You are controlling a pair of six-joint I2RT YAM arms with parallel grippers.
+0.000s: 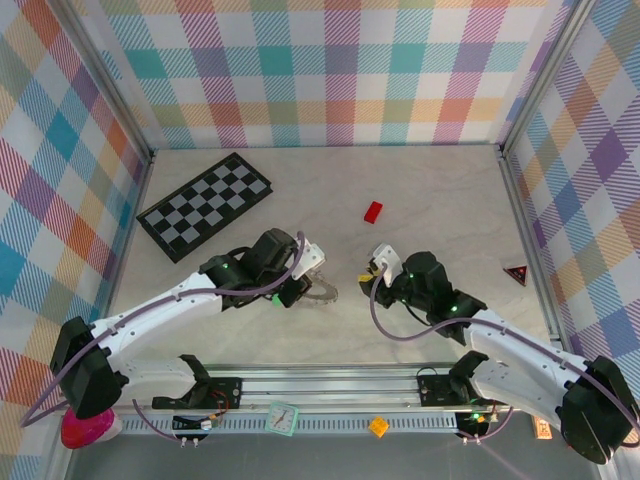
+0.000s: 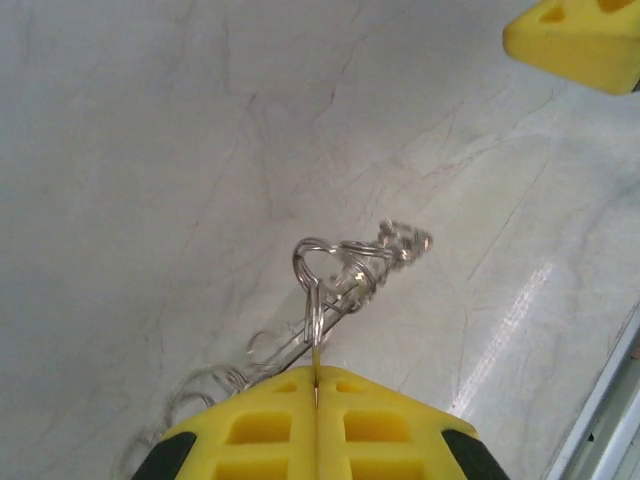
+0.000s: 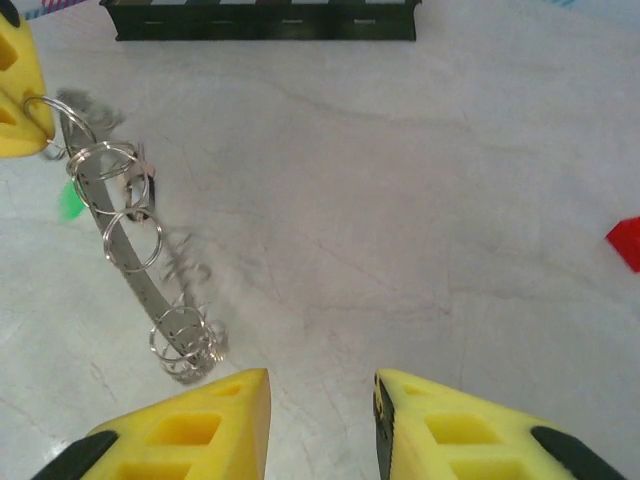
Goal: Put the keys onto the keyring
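One bristly, silvery wire-loop keyring (image 3: 118, 238)

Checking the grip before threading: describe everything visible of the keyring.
The keyring is a round silvery-grey metal hoop strung with several thin wire rings, more bunched at its lower end. It hangs slanted from the left gripper, which is shut on a top ring. The lower end sits at or just above the table; contact unclear.

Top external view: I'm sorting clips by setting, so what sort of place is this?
Probably a robot test cell: a pale table boxed in by plaid walls, with a left arm and a right arm bolted to a rail at its near edge.
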